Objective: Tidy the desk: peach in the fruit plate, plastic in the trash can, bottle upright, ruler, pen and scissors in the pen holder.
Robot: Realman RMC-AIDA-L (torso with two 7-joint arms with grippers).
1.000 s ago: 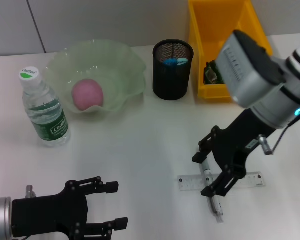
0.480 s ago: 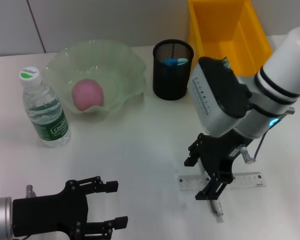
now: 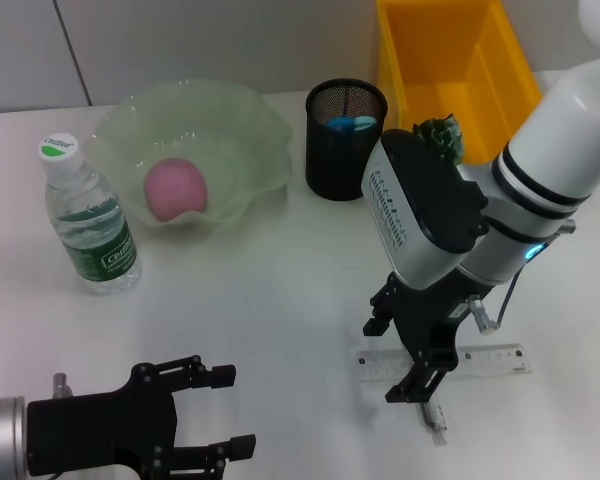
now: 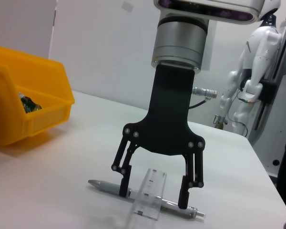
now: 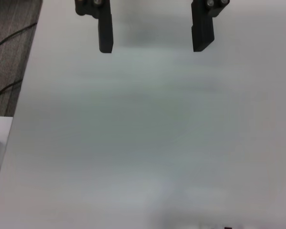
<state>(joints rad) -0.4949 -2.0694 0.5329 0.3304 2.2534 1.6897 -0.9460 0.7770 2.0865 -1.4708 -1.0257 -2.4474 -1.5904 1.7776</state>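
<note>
Standing on the white desk (image 3: 280,280) from left to right are one bottle (image 3: 88,224), one fruit plate (image 3: 255,125), one pen holder (image 3: 345,140) and one trash can (image 3: 450,60). The bottle is upright, to the left of the pen holder and just beside the fruit plate's left rim. One peach (image 3: 174,188) lies inside the fruit plate. The pen holder stands between the fruit plate and the trash can, and blue scissors (image 3: 350,124) handles show inside it. The trash can is just right of the pen holder, with a dark green scrap of plastic (image 3: 438,135) in its near end.

In front of the pen holder, nearer the robot and a little to its right, one clear ruler (image 3: 490,358) and one pen (image 3: 435,420) lie flat on the desk. In the left wrist view the ruler (image 4: 149,193) lies across the pen (image 4: 171,206), so the two are touching.

The left gripper (image 3: 225,412) sits low, well to the left of and nearer the robot than the pen holder, pointing right, its fingers spread and holding nothing.

The right gripper (image 3: 392,360) points down over the ruler and pen. Its two fingers (image 4: 121,174) are spread apart, one on each side of the ruler, with tips at the pen. Whether they touch the pen cannot be told.
</note>
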